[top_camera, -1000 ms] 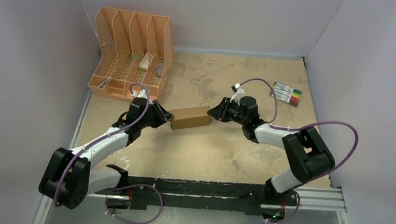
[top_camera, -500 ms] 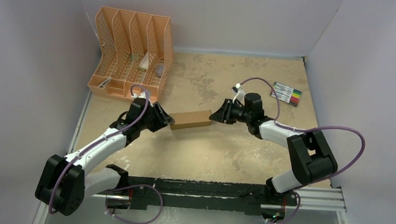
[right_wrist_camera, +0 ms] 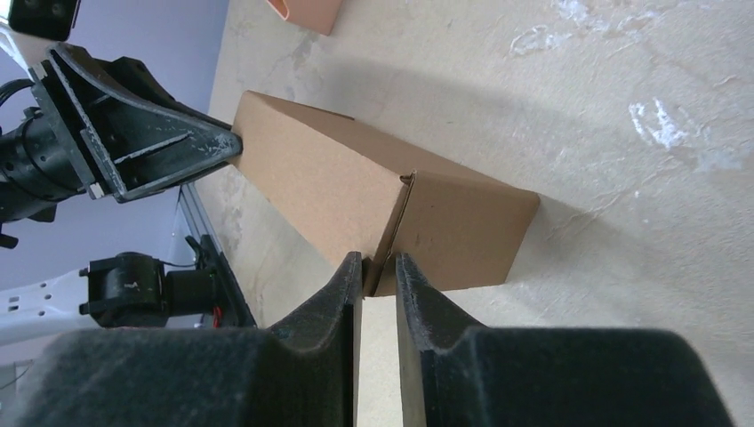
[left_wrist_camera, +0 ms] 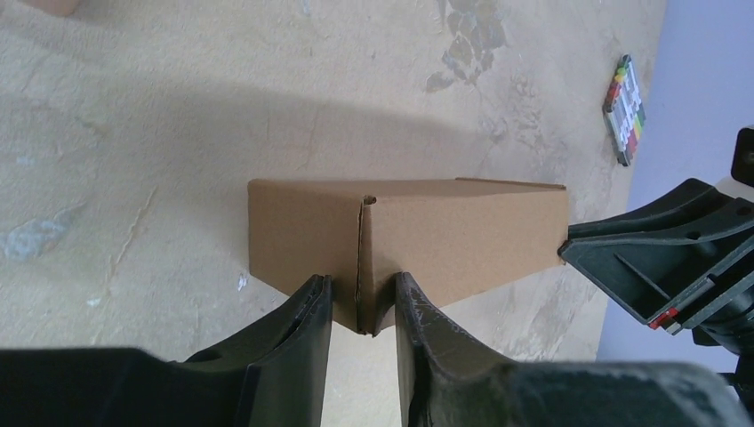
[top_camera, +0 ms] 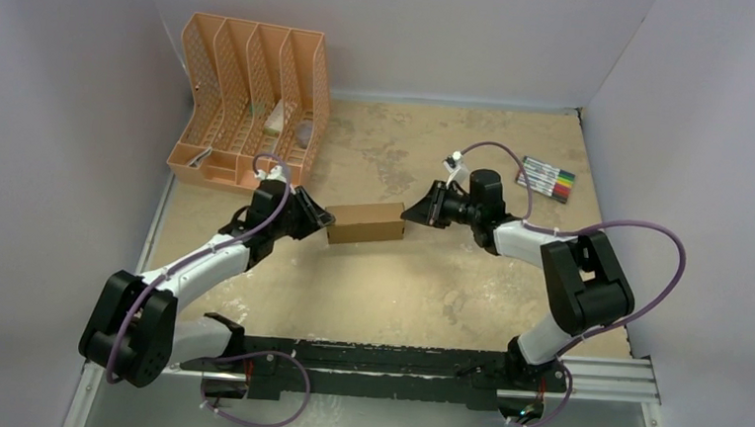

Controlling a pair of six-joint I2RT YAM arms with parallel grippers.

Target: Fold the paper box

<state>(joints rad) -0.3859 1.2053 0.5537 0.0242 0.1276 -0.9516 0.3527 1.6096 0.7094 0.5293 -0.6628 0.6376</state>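
Mottled tan table [top_camera: 428,286] lies between pale grey walls [top_camera: 63,105]. The left gripper [left_wrist_camera: 360,285] is pinched on the box [left_wrist_camera: 418,236]. Its wrist view shows both fingers closed to a narrow slot over an upright corner edge at the box's end, which the top view hides under the gripper body. The right gripper [right_wrist_camera: 378,264] nips the corner edge of the opposite end, its fingers almost together, and only its own wrist view shows this. Each wrist view also catches the other gripper's tip against the far end of the box. Only the top view takes in both arms whole, along with the organizer [top_camera: 252,102] at the far left and the markers [top_camera: 549,178] at the far right, both well apart from the box. The box sits mid-table, its long axis running left to right, with the right end angled slightly away from the bases. Both arms reach forward and bend inward, their wrists facing each other across the box.
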